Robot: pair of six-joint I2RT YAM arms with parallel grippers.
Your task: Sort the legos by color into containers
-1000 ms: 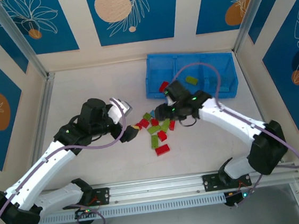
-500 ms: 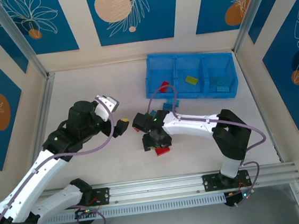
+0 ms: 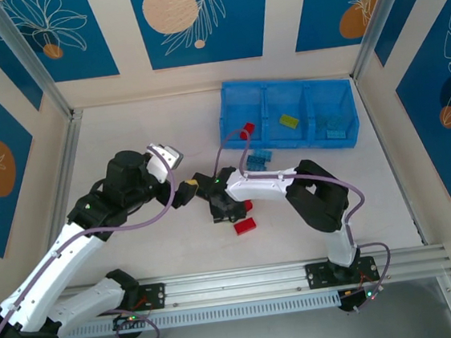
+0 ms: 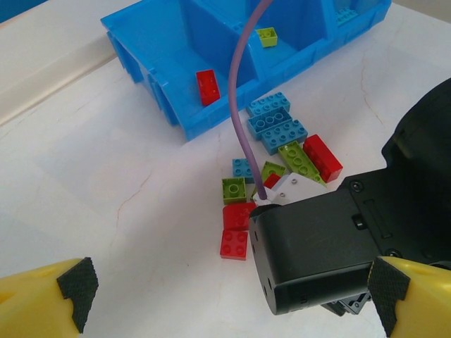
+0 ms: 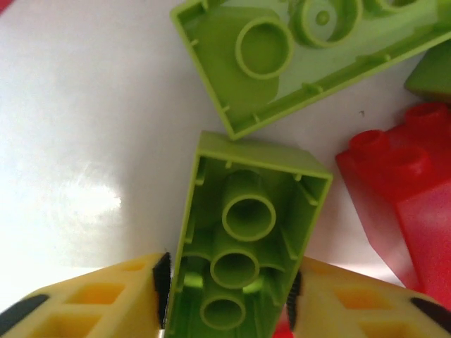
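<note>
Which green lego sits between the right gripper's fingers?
The lime green brick with three tubes showing, flanked by the right gripper's yellow fingers; the other upturned green brick lies beyond them.

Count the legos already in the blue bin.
3: a red lego in the left compartment, a green lego in the middle, a blue lego in the right; others may blend in.

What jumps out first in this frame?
The right gripper pinches an upside-down lime green brick, hollow underside facing its camera. The left gripper hangs open beside the loose pile, near the blue bin, which has a red brick in its left compartment.
</note>
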